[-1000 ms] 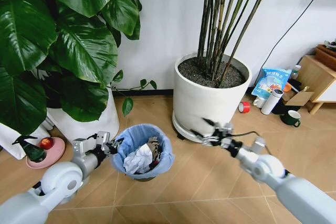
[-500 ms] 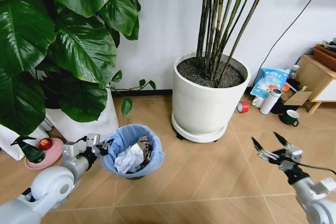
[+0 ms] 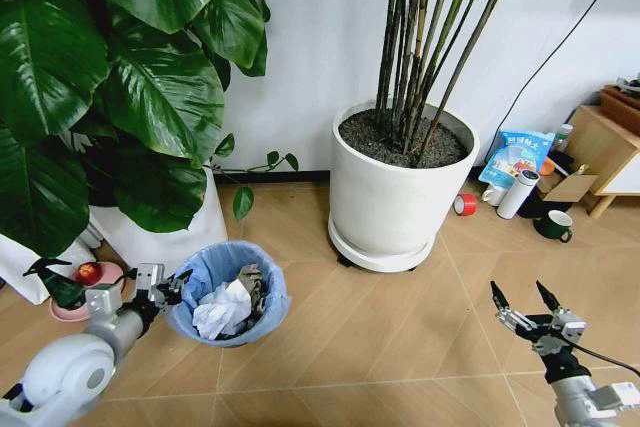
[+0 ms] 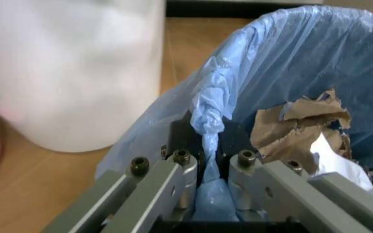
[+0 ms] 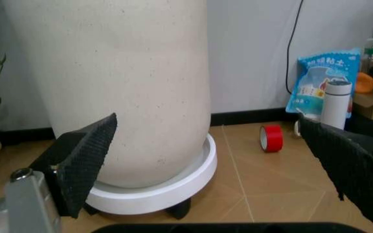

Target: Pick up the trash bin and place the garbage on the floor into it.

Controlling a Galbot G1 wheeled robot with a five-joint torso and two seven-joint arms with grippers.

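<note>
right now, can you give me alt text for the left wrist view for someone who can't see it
The left claw is shut on the rim of the trash bin, pinching its light-blue bag between the fingers. Inside the bin lie a crumpled brown wrapper and white paper; a large white plant pot stands beside it on the wooden floor.

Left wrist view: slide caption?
Left pincer clamped on the trash bin rim's blue liner, crumpled garbage inside.
</note>
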